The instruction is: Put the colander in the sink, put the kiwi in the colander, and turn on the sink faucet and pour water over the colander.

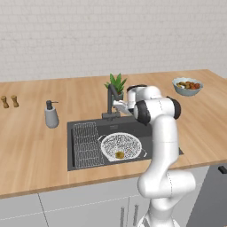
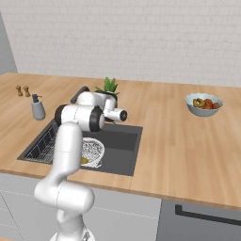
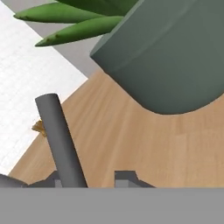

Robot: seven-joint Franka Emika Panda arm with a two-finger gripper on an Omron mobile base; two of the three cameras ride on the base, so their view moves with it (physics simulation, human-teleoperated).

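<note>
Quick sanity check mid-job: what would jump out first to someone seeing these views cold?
The white arm reaching over the sink, its gripper open by the sink faucet. Below it, the colander sits in the basin with the kiwi inside. A potted plant stands just behind the faucet.

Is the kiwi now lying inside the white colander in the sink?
Yes, in the left base view the kiwi lies inside the colander, which sits in the sink beside the wire rack.
</note>
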